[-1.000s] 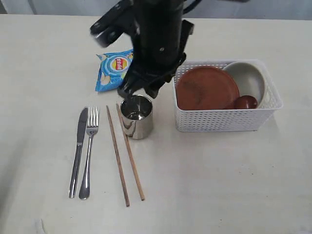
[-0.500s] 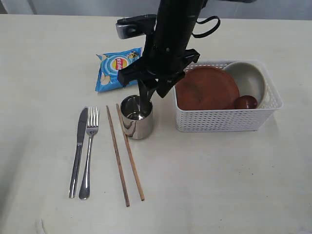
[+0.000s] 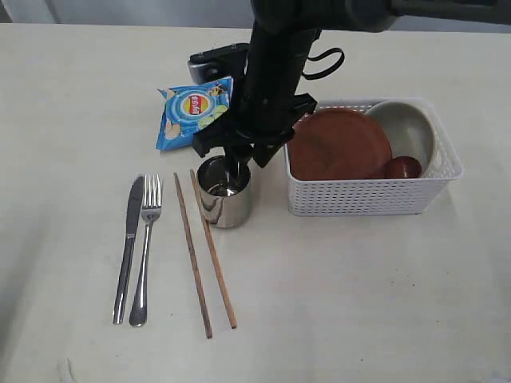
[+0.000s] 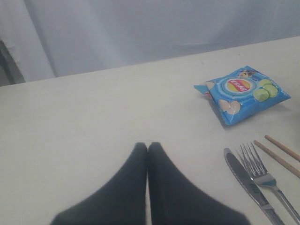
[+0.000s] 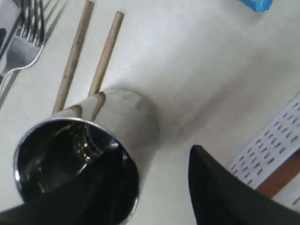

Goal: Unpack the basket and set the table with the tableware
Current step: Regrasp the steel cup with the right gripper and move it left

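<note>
Straddling the rim of the steel cup (image 3: 223, 195), the right claw (image 3: 237, 162) stands at what looks like the halfway point of the job. Four kinds of tableware are out on the table (image 3: 359, 303). The cup stands upright directly beneath the claw. The wooden chopsticks (image 3: 192, 255) lie just beside the cup and run away from the claw. The fork (image 3: 145, 251) and knife (image 3: 128, 247) lie parallel, farther from the claw on the side away from the basket (image 3: 367, 195).

The basket sits close by the claw's other side. It holds the round brown plate (image 3: 339, 144), the pale grey-green bowl (image 3: 409, 128) and the dark red-brown spoon (image 3: 402, 167), so three pieces are left to unpack. A blue chip bag (image 3: 190, 112) lies behind the claw and is not tableware.

The right arm drops steeply from the upper edge of the exterior view, its wrist nearly vertical, reaching across the middle to the cup. Its jaws stand apart: one finger dips inside the cup, while the other finger (image 5: 220, 192) hangs outside with a clear gap to the cup's wall. By that gap the claw is open and not clamping the cup.

The left claw (image 4: 147, 149) is out of the exterior view. Its fingers are pressed together on nothing, and it hovers well above bare table, with the knife, fork and chip bag well ahead of it.
</note>
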You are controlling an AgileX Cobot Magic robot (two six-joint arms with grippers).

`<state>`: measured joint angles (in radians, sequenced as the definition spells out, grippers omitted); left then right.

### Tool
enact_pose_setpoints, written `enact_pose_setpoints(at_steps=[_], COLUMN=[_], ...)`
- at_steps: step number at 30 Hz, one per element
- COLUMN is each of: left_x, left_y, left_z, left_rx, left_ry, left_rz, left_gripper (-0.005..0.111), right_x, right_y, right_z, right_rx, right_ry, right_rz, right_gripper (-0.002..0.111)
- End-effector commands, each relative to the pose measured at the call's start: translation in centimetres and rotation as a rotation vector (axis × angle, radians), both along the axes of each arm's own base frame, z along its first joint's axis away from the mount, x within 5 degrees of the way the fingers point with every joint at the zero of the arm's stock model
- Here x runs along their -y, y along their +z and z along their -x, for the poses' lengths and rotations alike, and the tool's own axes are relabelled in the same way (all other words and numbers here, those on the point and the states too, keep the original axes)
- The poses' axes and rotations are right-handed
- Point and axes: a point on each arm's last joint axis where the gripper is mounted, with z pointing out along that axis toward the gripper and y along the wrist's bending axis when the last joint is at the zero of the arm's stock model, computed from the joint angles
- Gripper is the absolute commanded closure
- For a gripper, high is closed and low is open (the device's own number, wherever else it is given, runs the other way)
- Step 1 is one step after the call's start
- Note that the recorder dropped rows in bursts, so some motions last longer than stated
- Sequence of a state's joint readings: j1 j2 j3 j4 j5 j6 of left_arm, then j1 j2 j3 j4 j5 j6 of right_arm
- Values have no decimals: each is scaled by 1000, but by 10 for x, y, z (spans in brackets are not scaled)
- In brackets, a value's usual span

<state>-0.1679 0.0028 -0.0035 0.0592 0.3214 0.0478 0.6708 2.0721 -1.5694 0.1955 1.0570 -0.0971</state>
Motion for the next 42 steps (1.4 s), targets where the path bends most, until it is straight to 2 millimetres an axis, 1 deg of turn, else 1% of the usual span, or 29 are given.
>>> enact_pose_setpoints(at_steps=[1, 4, 6, 10, 13, 16, 18, 20, 22, 23, 24, 27, 29, 30, 31, 33, 34, 40, 42], left_x=[1, 1, 1, 1, 1, 1, 1, 1, 1, 1, 1, 1, 1, 1, 1, 1, 1, 1, 1], left_y=[-1, -1, -1, -1, -1, -1, -1, -1, -1, -1, -1, -1, -1, -1, -1, -1, -1, -1, -1], left_z=[0, 0, 0, 0, 0, 0, 0, 0, 0, 0, 0, 0, 0, 0, 0, 0, 0, 0, 0], left_rx=[-1, -1, -1, -1, -1, -1, -1, -1, -1, -1, -1, -1, -1, -1, -1, -1, -1, -1, -1], left_ry=[-8, -8, -8, -8, -8, -8, -8, -8, -8, -8, -8, -8, -8, -8, -8, -8, -8, -8, -8], left_rz=[10, 10, 10, 10, 10, 10, 10, 10, 10, 10, 10, 10, 10, 10, 10, 10, 10, 10, 10], left_gripper=[107, 107, 107, 107, 107, 107, 107, 107, 107, 107, 107, 107, 107, 107, 107, 107, 107, 107, 107], right_x=[0, -1, -2, -7, -14, -27, -41, -58, -72, -80, -87, -108, -117, -119, -121, -128, -130, -131, -130], right_y=[-9, -4, 1, 18, 35, 57, 71, 78, 76, 72, 64, 49, 42, 41, 37, 30, 28, 1, 0], right_z=[-1, -3, -5, -11, -14, -16, -15, -15, -18, -20, -21, -24, -28, -32, -42, -47, -48, -54, -56], right_rx=[-10, 26, 46, 74, 94, 151, 222, 269, 263, 249, 232, 205, 243, 282, 354, 365, 368, 357, 376], right_ry=[17, 19, 32, 37, 41, 40, 38, 33, 23, 22, 26, 55, 39, 30, 4, -1, -2, -1, 1], right_rz=[20, 1, -12, -35, -68, -120, -178, -218, -233, -230, -219, -190, -139, -103, -58, -81, -84, -38, -18], right_gripper=[69, 91, 109, 109, 109, 109, 109, 109, 109, 109, 109, 109, 109, 109, 109, 109, 109, 109, 109])
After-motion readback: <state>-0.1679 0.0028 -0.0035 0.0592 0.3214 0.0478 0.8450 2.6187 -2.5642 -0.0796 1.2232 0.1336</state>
